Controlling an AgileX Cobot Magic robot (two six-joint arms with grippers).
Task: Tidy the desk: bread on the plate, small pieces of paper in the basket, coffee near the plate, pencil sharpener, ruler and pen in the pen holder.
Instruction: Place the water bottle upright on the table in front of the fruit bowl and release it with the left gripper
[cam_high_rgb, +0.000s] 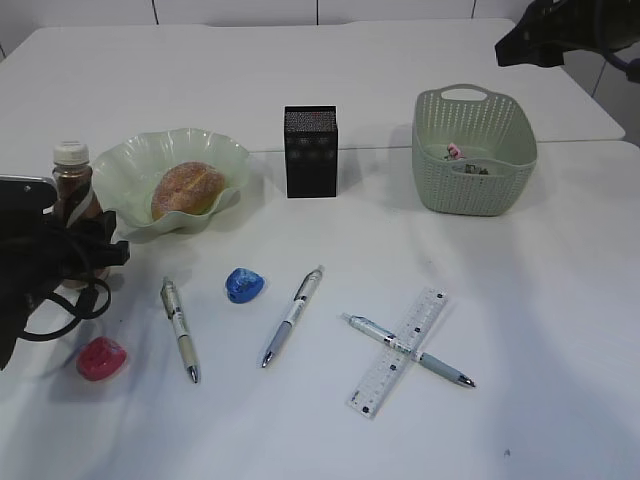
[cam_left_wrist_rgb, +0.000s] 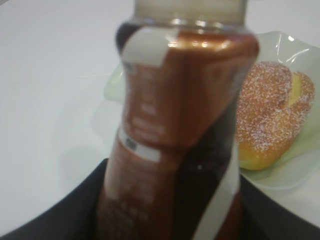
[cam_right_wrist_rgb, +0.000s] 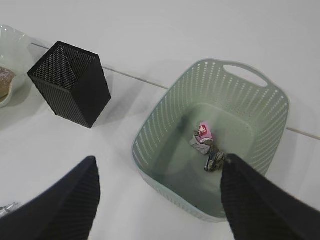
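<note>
Left wrist view: left gripper (cam_left_wrist_rgb: 170, 220) grasping coffee (cam_left_wrist_rgb: 175, 135), upright, just beside plate (cam_left_wrist_rgb: 280, 180) holding bread (cam_left_wrist_rgb: 270, 115). Right gripper (cam_right_wrist_rgb: 160, 200) released, above basket (cam_right_wrist_rgb: 165, 120).

So the coffee (cam_left_wrist_rgb: 180, 140) bottle in my left gripper is glossy brown plastic with a shiny wrap label. The bread (cam_left_wrist_rgb: 270, 115) looks soft with a rough sugary dusting, sitting in a translucent, glassy plate (cam_high_rgb: 130, 165). The pen holder (cam_right_wrist_rgb: 70, 82) is matt black metal mesh. The basket (cam_right_wrist_rgb: 165, 125) is matt plastic, perforated, holding crumpled paper scraps (cam_right_wrist_rgb: 207, 145). The ruler (cam_high_rgb: 400, 350) is clear plastic. The desk (cam_high_rgb: 520, 300) is smooth white.
</note>
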